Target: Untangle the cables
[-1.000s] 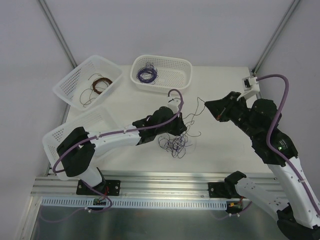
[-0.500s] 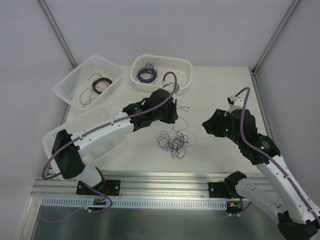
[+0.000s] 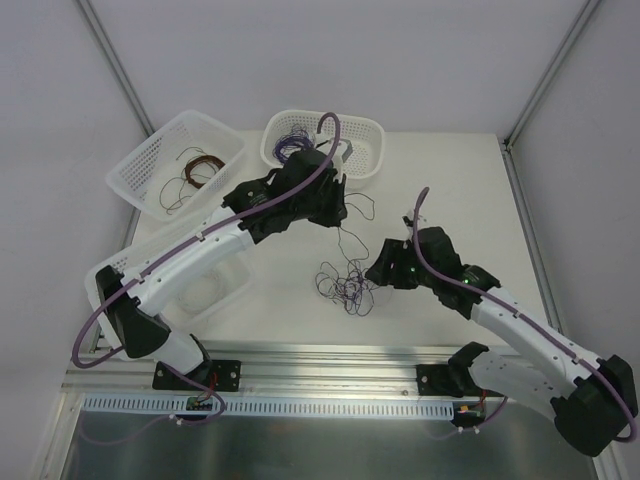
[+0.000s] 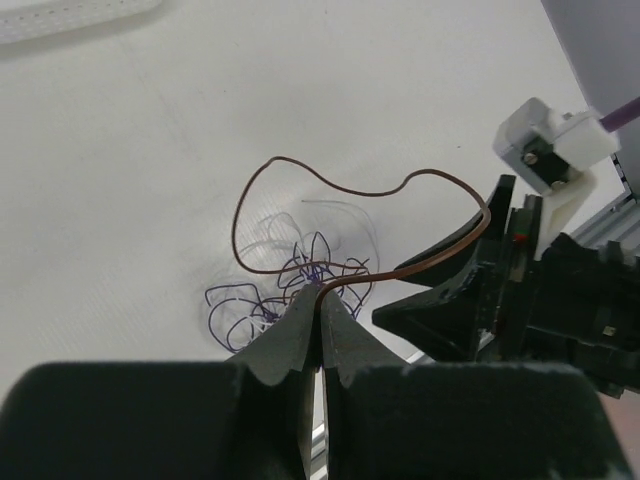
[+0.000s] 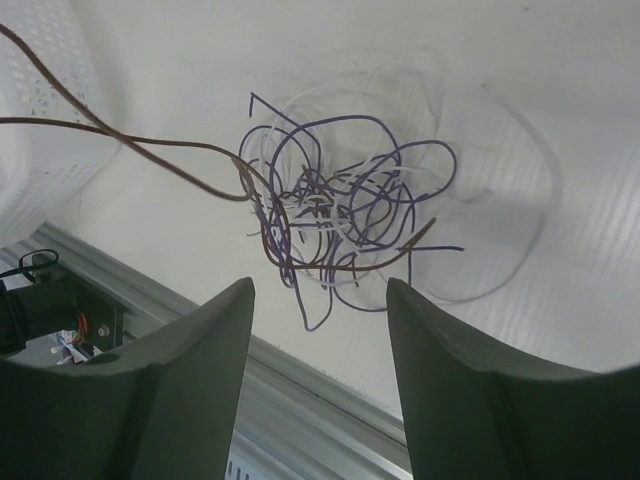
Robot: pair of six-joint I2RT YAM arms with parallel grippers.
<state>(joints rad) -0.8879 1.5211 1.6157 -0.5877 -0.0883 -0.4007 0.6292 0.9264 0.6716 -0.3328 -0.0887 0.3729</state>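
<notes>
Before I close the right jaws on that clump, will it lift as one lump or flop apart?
Probably floppy and very light: the clump is hair-thin loose loops. It likely drags along as a whole, since the brown wire pinched in the left jaws runs into it. The thin strands may slip from a grip.

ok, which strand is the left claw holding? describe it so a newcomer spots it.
On the white table, find the scribbly clump of cables near the front middle. One strand runs from it to the shut left claw: dark brown, while its neighbours are purple or whitish.
</notes>
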